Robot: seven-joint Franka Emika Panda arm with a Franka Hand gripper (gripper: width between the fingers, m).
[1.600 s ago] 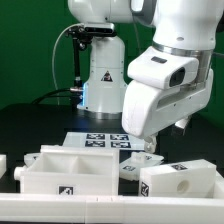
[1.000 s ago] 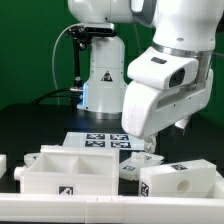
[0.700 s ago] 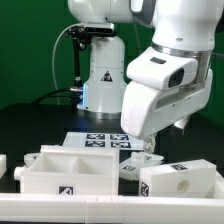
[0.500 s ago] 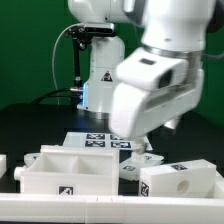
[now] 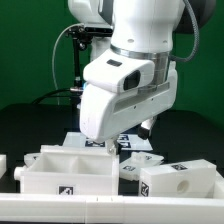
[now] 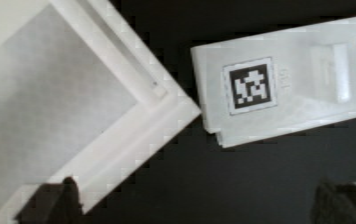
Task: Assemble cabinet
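Note:
The open-topped white cabinet box point(image 5: 70, 170) lies at the front in the exterior view, with a tag on its front wall. A second white cabinet piece point(image 5: 182, 181) with tags and a round hole lies to its right. My gripper point(image 5: 112, 147) hangs just above the back right corner of the open box, mostly hidden by the arm's white hand. In the wrist view the gripper point(image 6: 201, 203) is open and empty, its dark fingertips point(image 6: 54, 200) far apart. Below it are the box's corner point(image 6: 86, 120) and black table.
The marker board point(image 5: 135, 144) lies flat behind the box and a small white piece beside the box shows in the wrist view point(image 6: 281, 80) with two tags. A small white part point(image 5: 3, 163) sits at the far left edge. The robot's base point(image 5: 100, 80) stands at the back.
The arm's hand has swung from the exterior view's right toward the left and now sits over the back right corner of the open box. The cabinet pieces have not moved.

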